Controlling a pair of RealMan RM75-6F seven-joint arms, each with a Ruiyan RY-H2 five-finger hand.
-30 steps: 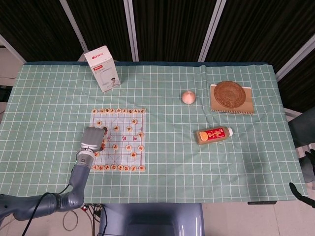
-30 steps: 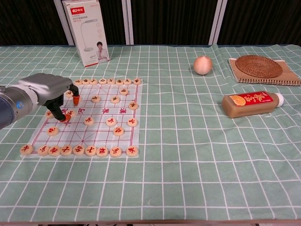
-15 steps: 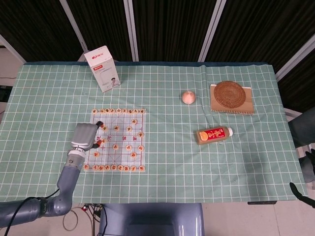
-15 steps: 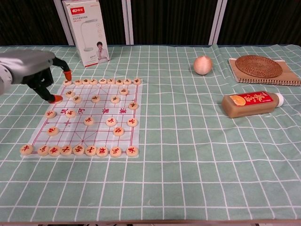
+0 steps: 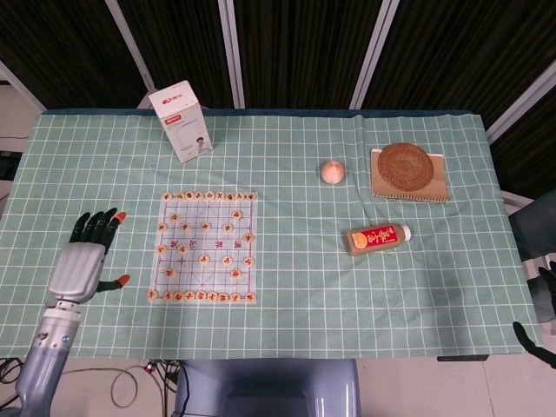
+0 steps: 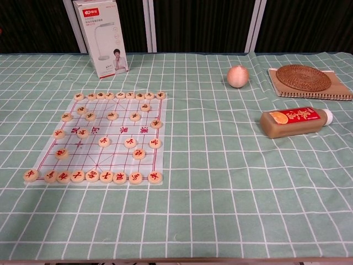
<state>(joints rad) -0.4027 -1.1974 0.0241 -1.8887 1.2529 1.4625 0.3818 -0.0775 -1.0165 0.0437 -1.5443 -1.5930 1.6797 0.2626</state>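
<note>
Head view high, looking down, chest view low and nearer, both sharing chessboard [image 5: 205, 247].

L grey metal hand [image 5: 80, 261] hovers flat, palm down, dark fingers [image 5: 94, 224] spread & pointing away from robot, thumb out to the side, holding nothing. Silver forearm [image 5: 42, 360] runs back to frame's bottom edge. R hand: only dark fingertips at head view's right edge, state unclear.

The green checked cloth [image 6: 231, 182] covering the table looks soft and matt. The see-through plastic chess sheet [image 6: 118, 138] is smooth and a bit shiny. The small round wooden chess pieces [image 6: 139, 154] look smooth. The white and red cardboard box [image 6: 101, 36] is glossy. The round brown woven mat [image 6: 303, 77] looks rough. The left hand [image 5: 82, 261] has a smooth grey metal-looking back.
</note>
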